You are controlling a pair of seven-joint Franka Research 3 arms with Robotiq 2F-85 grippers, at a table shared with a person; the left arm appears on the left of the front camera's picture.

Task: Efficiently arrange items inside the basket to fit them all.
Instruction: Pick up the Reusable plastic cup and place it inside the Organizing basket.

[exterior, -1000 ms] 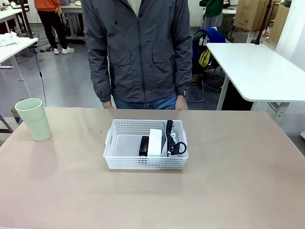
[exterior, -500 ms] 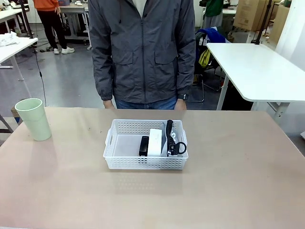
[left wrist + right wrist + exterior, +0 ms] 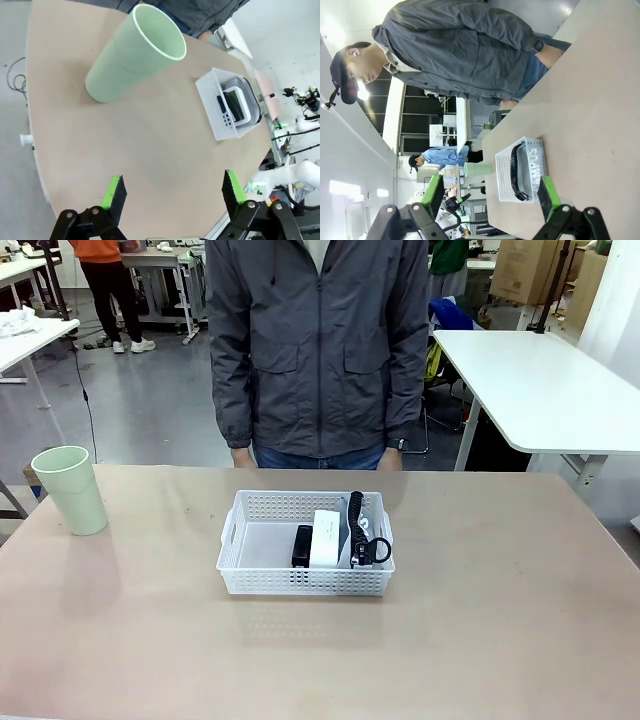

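The white lattice basket (image 3: 240, 565) sits mid-table. Inside it a black stapler (image 3: 302, 545) lies next to a white flat box (image 3: 325, 538), and the grey pouch (image 3: 366, 530) with its black strap stands on edge along the right wall. The pale green cup (image 3: 70, 490) stands upright at the table's far left, outside the basket. In the left wrist view my left gripper (image 3: 172, 192) is open above bare table, with the cup (image 3: 135, 52) and basket (image 3: 212, 107) ahead. My right gripper (image 3: 490, 195) is open too, looking at the basket (image 3: 502, 172) from its pouch (image 3: 532, 165) side.
A person in a grey jacket (image 3: 320, 340) stands at the far edge, hands (image 3: 242, 457) hanging just behind the table. A white table (image 3: 540, 380) stands behind on the right. Bare tabletop (image 3: 500, 620) surrounds the basket.
The person has shifted to the right along the far edge. The basket, its contents and the cup have not moved.
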